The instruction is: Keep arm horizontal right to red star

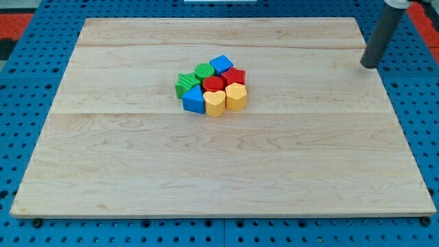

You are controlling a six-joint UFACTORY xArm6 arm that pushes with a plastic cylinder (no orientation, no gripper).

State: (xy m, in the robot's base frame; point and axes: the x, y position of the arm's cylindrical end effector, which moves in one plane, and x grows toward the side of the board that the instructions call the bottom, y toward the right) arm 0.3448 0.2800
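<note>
The red star point(235, 75) sits at the right side of a tight cluster of blocks near the middle of the wooden board point(219, 165). My tip point(370, 66) is far to the view's right of the star, near the board's right edge and slightly higher in the view. It touches no block. The cluster also holds a blue cube point(221, 64), a green block point(204, 71), a green star point(185, 84), a red cylinder point(213, 85), a blue triangular block point(194, 100), a yellow heart point(215, 103) and a yellow hexagon point(236, 97).
The board lies on a blue pegboard surface point(27, 82) that surrounds it on all sides.
</note>
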